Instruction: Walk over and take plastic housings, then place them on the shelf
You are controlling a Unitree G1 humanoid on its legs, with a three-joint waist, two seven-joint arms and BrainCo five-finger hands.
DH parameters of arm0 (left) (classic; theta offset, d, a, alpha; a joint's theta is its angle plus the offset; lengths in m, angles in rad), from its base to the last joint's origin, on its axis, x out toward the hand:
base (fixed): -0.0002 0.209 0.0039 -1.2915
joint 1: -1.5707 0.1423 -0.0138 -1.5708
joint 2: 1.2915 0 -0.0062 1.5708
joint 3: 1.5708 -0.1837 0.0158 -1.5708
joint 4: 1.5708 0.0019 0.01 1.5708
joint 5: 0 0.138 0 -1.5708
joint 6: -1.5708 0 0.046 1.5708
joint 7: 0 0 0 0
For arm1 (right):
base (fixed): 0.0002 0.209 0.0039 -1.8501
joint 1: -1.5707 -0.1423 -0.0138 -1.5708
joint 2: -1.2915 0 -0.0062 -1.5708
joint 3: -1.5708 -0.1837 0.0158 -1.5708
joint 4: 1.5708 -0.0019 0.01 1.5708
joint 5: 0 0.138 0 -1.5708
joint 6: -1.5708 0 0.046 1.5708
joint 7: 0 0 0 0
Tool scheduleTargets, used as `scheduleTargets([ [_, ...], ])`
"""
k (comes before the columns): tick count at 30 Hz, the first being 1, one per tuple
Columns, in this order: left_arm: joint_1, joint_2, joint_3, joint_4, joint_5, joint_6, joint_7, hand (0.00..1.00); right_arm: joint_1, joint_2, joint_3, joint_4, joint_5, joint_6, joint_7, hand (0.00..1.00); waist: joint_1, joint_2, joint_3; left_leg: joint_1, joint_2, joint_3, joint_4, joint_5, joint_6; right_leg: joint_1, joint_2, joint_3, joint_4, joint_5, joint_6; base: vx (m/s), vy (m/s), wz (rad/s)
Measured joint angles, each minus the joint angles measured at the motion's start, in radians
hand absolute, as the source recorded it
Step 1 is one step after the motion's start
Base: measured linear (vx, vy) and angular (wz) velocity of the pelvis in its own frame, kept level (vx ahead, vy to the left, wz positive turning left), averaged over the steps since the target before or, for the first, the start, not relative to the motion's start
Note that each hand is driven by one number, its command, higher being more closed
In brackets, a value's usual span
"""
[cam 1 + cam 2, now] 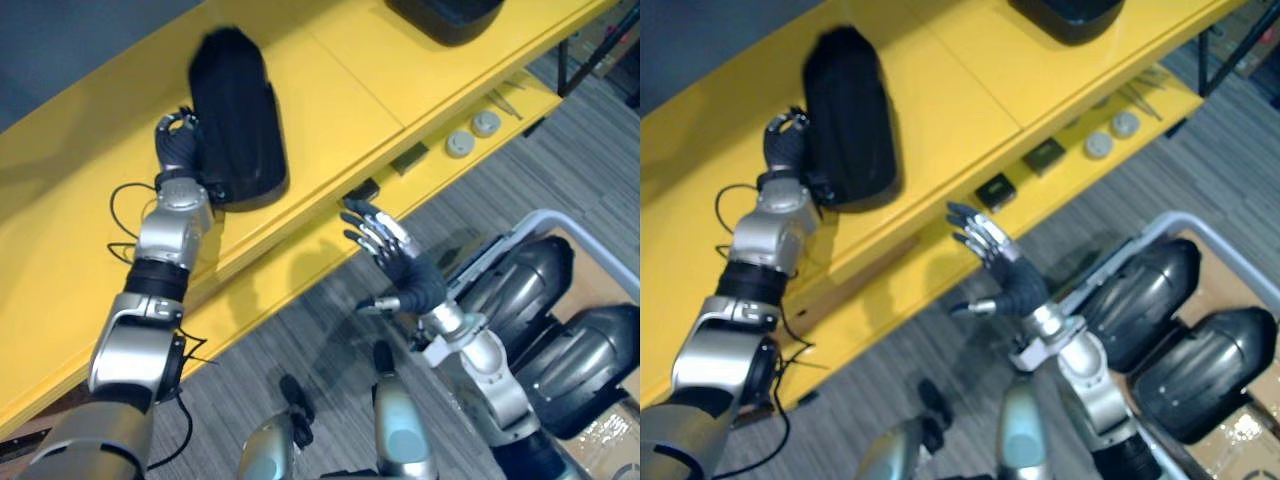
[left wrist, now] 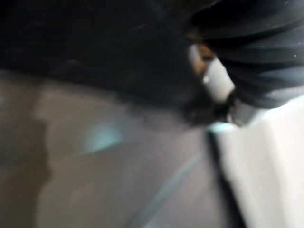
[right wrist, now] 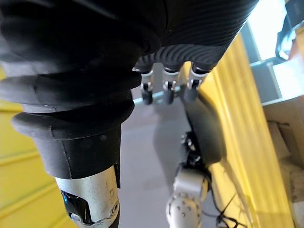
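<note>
Left robot hand (image 1: 178, 143) set against black plastic housing (image 1: 238, 120) on yellow shelf (image 1: 340, 90); grasp cannot be told. Right robot hand (image 1: 413, 278) held released, spread, near shelf edge.

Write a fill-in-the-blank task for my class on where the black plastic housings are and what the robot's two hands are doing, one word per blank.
1. The long black plastic housing lies flat on the ___ shelf.
2. The left hand is at that housing's side, while the right hand, fingers spread over the floor, holds ___.
3. In the light-rimmed bin at the robot's right lie ___ more dark rounded housings.

Missing words: yellow; nothing; two
</note>
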Motion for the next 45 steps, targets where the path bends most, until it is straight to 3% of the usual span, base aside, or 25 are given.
scheduleTargets([
  [5,0.066,0.008,0.001,-0.009,-0.004,-0.009,-0.046,0.0,0.046,0.0,0.001,0.009,0.002,-0.001,-0.001,0.0,-0.01,0.004,-0.002,0.045,0.0,-0.016,-0.008,-0.001,-0.001,0.064,-0.004,-0.02,-0.03,-0.003,0.001,0.0,-0.003,0.03],
  [9,0.107,0.039,0.002,0.019,-0.03,0.002,-0.064,0.0,0.084,0.001,-0.008,0.049,0.0,-0.011,-0.012,0.0,-0.018,0.024,-0.027,0.08,0.0,-0.019,-0.03,0.0,-0.003,0.119,-0.002,-0.033,-0.092,0.016,0.008,0.01,0.003,0.0],
  [12,0.109,0.066,0.015,0.046,-0.018,-0.004,-0.037,0.0,0.097,0.003,-0.027,0.099,-0.001,-0.029,-0.048,0.0,-0.019,0.038,-0.064,0.101,0.004,-0.018,-0.039,-0.001,-0.007,0.161,0.006,-0.037,-0.146,0.039,0.008,0.07,0.007,-0.04],
  [15,0.104,0.102,0.064,0.046,0.043,-0.07,0.034,0.0,0.115,0.013,-0.058,0.126,-0.001,-0.064,-0.075,0.0,-0.02,0.039,-0.113,0.134,0.01,-0.017,-0.051,-0.002,-0.007,0.207,0.013,-0.042,-0.183,0.046,0.005,0.08,-0.01,-0.04],
  [17,0.071,0.144,0.093,0.044,0.121,-0.182,0.132,0.0,0.135,0.023,-0.079,0.136,-0.009,-0.105,-0.109,0.0,-0.02,0.039,-0.15,0.164,0.012,-0.02,-0.052,-0.002,-0.008,0.251,0.014,-0.047,-0.21,0.048,0.003,0.08,-0.012,-0.01],
  [19,0.058,0.166,0.095,0.036,0.15,-0.241,0.163,0.0,0.136,0.024,-0.08,0.15,-0.01,-0.126,-0.124,0.0,-0.019,0.042,-0.178,0.161,0.012,-0.022,-0.054,-0.002,-0.008,0.254,0.014,-0.053,-0.222,0.051,0.003,0.01,-0.003,0.04],
  [22,0.149,0.152,0.184,-0.135,0.155,-0.424,0.157,0.0,0.118,0.041,-0.095,0.21,-0.011,-0.16,-0.177,0.0,-0.012,0.049,-0.207,0.193,0.013,-0.033,-0.074,-0.002,-0.008,0.305,0.017,-0.072,-0.255,0.061,0.003,0.01,-0.004,0.14],
  [23,0.25,0.117,0.223,-0.27,0.145,-0.49,0.135,0.0,0.12,0.05,-0.12,0.212,-0.031,-0.163,-0.199,0.0,-0.006,0.053,-0.217,0.198,0.011,-0.052,-0.077,-0.002,-0.008,0.323,0.017,-0.09,-0.264,0.061,0.004,-0.02,-0.005,0.23],
  [25,0.433,0.034,0.26,-0.484,0.148,-0.572,0.122,0.0,0.118,0.051,-0.172,0.215,-0.041,-0.166,-0.222,0.0,0.016,0.058,-0.241,0.196,0.011,-0.077,-0.086,0.001,-0.012,0.335,0.022,-0.119,-0.273,0.062,0.004,-0.01,-0.027,0.36],
  [26,0.495,0.003,0.272,-0.547,0.158,-0.589,0.12,0.0,0.117,0.051,-0.193,0.217,-0.041,-0.167,-0.227,0.0,0.024,0.056,-0.247,0.196,0.01,-0.084,-0.088,0.002,-0.014,0.345,0.022,-0.128,-0.28,0.062,0.005,-0.01,-0.034,0.39],
  [28,0.741,-0.13,0.332,-0.745,0.177,-0.665,0.092,0.0,0.109,0.054,-0.29,0.222,-0.053,-0.167,-0.26,0.0,0.067,0.039,-0.272,0.2,0.01,-0.13,-0.093,0.01,-0.024,0.38,0.024,-0.175,-0.302,0.064,0.006,-0.01,-0.029,0.5],
  [29,0.798,-0.159,0.345,-0.787,0.183,-0.678,0.087,0.0,0.106,0.055,-0.317,0.222,-0.055,-0.167,-0.266,0.0,0.076,0.033,-0.278,0.201,0.01,-0.137,-0.097,0.013,-0.026,0.388,0.026,-0.184,-0.306,0.064,0.005,-0.03,-0.039,0.59],
  [30,0.945,-0.221,0.388,-0.888,0.196,-0.716,0.06,0.0,0.084,0.055,-0.383,0.222,-0.063,-0.167,-0.286,0.0,0.116,0.015,-0.292,0.204,0.009,-0.166,-0.111,0.023,-0.031,0.405,0.029,-0.215,-0.317,0.063,0.004,-0.03,-0.046,0.46],
  [32,1.011,-0.251,0.407,-0.93,0.189,-0.734,0.022,0.0,0.068,0.055,-0.413,0.222,-0.077,-0.167,-0.296,0.0,0.134,0.004,-0.299,0.204,0.006,-0.185,-0.116,0.03,-0.032,0.417,0.029,-0.237,-0.32,0.061,0.001,-0.02,-0.031,0.34],
  [33,1.205,-0.362,0.436,-1.003,0.0,-0.78,-0.304,0.0,0.046,0.115,-0.48,0.191,-0.048,-0.129,-0.304,0.0,0.172,-0.064,-0.293,0.217,-0.001,-0.222,-0.179,0.069,-0.036,0.424,0.027,-0.285,-0.319,0.048,-0.007,-0.01,-0.007,0.11],
  [42,1.205,-0.377,0.43,-0.998,0.0,-0.775,-0.303,0.0,0.047,0.129,-0.475,0.194,-0.048,-0.121,-0.303,0.0,0.173,-0.057,-0.263,0.198,-0.007,-0.244,-0.171,0.067,-0.037,0.421,0.026,-0.31,-0.319,0.048,-0.008,0.0,0.001,0.07],
  [45,1.206,-0.399,0.417,-0.97,0.001,-0.742,-0.293,0.0,0.037,0.144,-0.427,0.215,-0.051,-0.099,-0.296,0.0,0.186,-0.046,-0.238,0.189,-0.009,-0.246,-0.174,0.071,-0.036,0.412,0.025,-0.314,-0.324,0.046,-0.009,-0.02,0.009,0.03],
])
